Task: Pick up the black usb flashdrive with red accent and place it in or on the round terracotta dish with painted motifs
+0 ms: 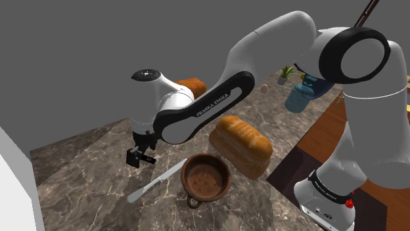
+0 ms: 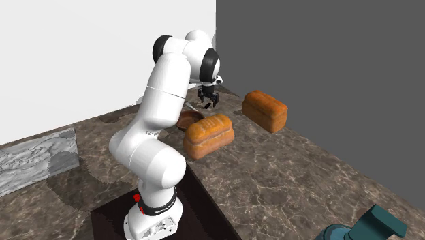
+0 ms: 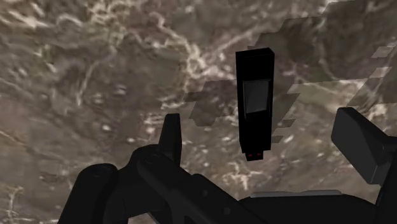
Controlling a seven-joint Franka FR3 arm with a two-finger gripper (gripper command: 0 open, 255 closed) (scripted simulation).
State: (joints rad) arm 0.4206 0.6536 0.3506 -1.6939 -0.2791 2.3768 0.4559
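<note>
A black usb flashdrive (image 3: pixel 254 105) with a small red end lies flat on the marble top, its grey panel facing up. My gripper (image 3: pixel 267 141) is open, and the drive sits between the two fingers, which stand apart from it. In the shoulder view the gripper (image 1: pixel 140 158) hangs low over the marble, to the left of the round terracotta dish (image 1: pixel 205 178). The dish has a dotted inside and a small handle. In the second exterior view the gripper (image 2: pixel 208 101) is just beyond the dish (image 2: pixel 186 121), which my arm partly hides.
A grey knife (image 1: pixel 156 180) lies between the gripper and the dish. One bread loaf (image 1: pixel 240 146) stands right behind the dish, another (image 1: pixel 190 86) farther back. A blue jug (image 1: pixel 302 95) and a small plant (image 1: pixel 286 72) sit at the far right.
</note>
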